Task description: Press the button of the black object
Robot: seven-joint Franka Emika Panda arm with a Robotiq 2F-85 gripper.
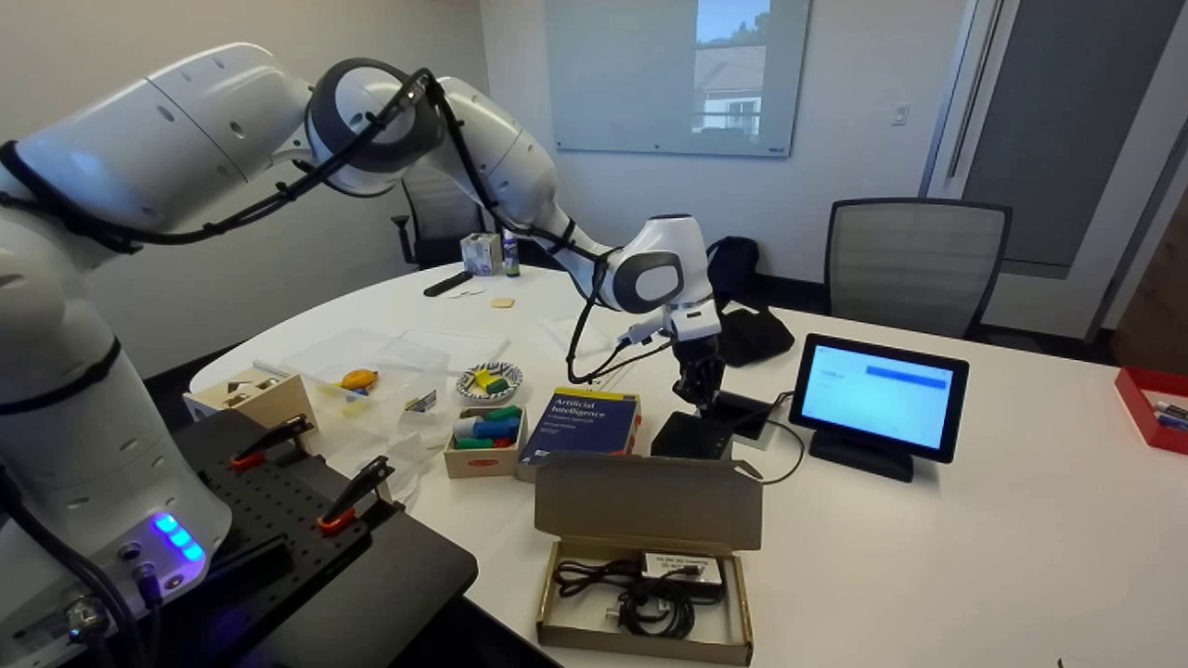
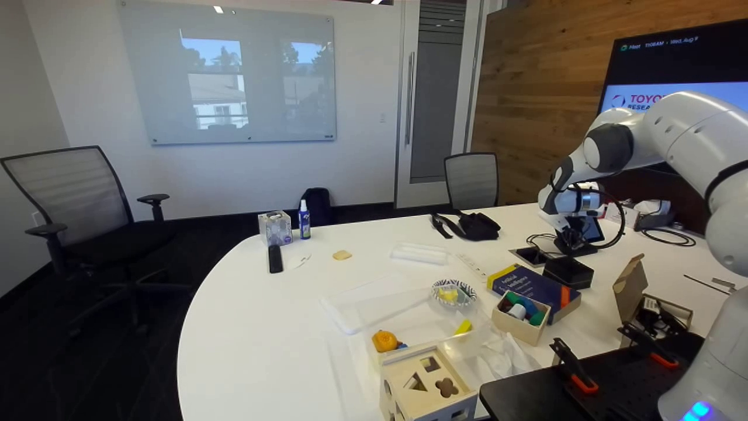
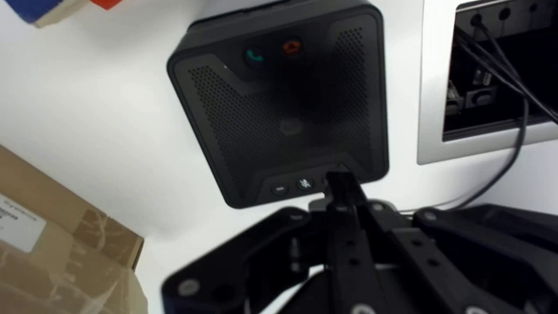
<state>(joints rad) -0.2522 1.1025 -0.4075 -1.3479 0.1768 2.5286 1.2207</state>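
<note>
In the wrist view's lower right, the claw (image 3: 343, 181) — pressed together — is overlapping the lower button row (image 3: 304, 184) on the black speakerphone (image 3: 266, 117), contact unclear.

In the wrist view, the black object (image 3: 281, 109) partly behind the end effector (image 3: 345, 179), any contact perhaps hidden.

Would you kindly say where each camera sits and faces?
In an exterior view: beside the base, facing toward the tablet; most of the arm shows.
In an exterior view: near the shape sorter, facing the whiteboard; cropped arm at picture right.
Wrist view: behind the gripper, facing down at the black speakerphone; only the gripper shows.
Both exterior views share the table and blue book.
</note>
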